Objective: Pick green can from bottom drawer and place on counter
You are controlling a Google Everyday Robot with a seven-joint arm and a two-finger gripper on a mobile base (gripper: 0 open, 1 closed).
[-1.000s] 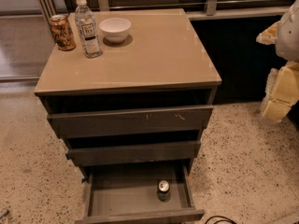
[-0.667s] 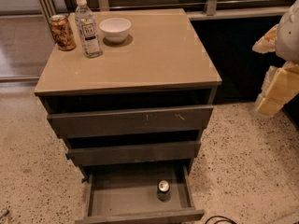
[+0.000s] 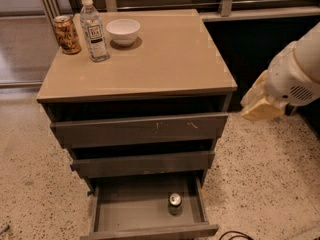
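The green can (image 3: 174, 203) stands upright in the open bottom drawer (image 3: 130, 211), right of the middle of its grey floor, with its silver top showing. The tan counter (image 3: 170, 59) tops the cabinet. My gripper (image 3: 260, 108) hangs on the white arm at the right edge of the view, level with the top drawer front. It is off the cabinet's right side, well above and right of the can, and holds nothing that I can see.
On the counter's back left stand an orange-brown patterned can (image 3: 66, 33), a clear water bottle (image 3: 94, 29) and a white bowl (image 3: 123, 31). The two upper drawers (image 3: 140, 131) are pulled out slightly. A speckled floor surrounds the cabinet and a dark cable (image 3: 235, 234) lies at the bottom right.
The arm and gripper have moved left and a little down, further into view and closer to the cabinet's right side. The can and drawers have not moved.
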